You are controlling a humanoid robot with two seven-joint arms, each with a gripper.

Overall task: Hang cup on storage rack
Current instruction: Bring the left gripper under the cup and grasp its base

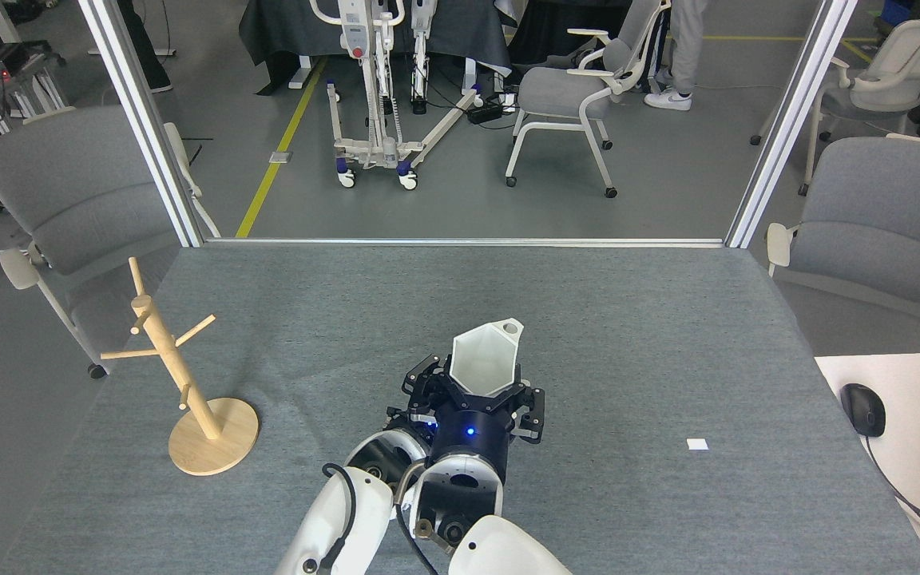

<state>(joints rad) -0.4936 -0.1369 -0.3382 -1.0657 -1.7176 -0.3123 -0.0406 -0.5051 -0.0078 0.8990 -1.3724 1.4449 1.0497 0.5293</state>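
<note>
White and faceted, the cup [484, 359] sits in the right hand [482, 393], whose black fingers close around its lower body. Its open mouth shows toward the camera, and the small rim tab with a round hole points up and to the right at the far edge. The cup is above the middle of the grey surface [628, 335], near the front.

The left hand [422, 391] lies just beside the right hand, on its left, partly hidden behind it; I cannot tell whether it is wide or narrow.

The rack [180, 383] stands well apart on the left side of the surface, its post leaning a little, round base flat, pegs bare.

A small white square [697, 444] lies on the surface to the right. A mouse [862, 409] rests on a white desk at the right edge.
</note>
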